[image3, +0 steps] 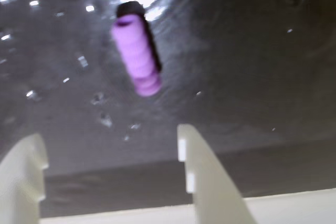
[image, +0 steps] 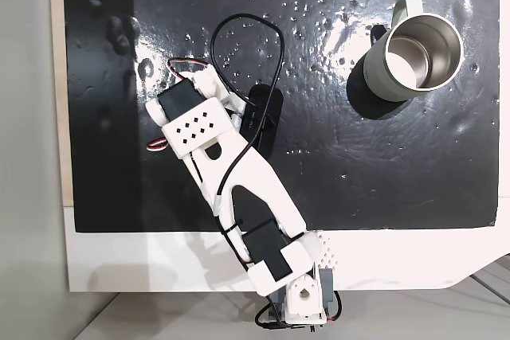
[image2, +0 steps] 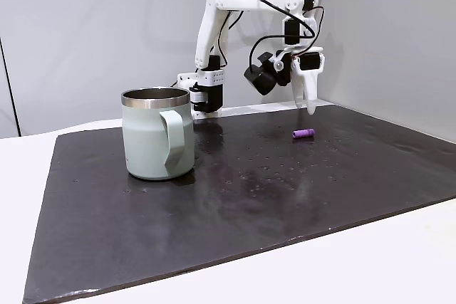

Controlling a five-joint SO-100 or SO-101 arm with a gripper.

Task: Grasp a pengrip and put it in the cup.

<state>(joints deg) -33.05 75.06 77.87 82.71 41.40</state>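
While the pengrip (image3: 136, 53) lies on the mat, the gripper (image3: 107, 142) hangs above — partly open, empty.

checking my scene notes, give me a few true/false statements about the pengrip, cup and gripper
1. The pengrip lies on its side on the black mat. True.
2. The gripper is shut on the pengrip. False: in the wrist view its fingers stand apart with nothing between them.
3. The cup stands upright. True.
4. The pengrip is inside the cup. False: the cup's inside looks bare in a fixed view, and the pengrip lies on the mat well away from it.
5. The cup has no handle. False: a loop handle shows.
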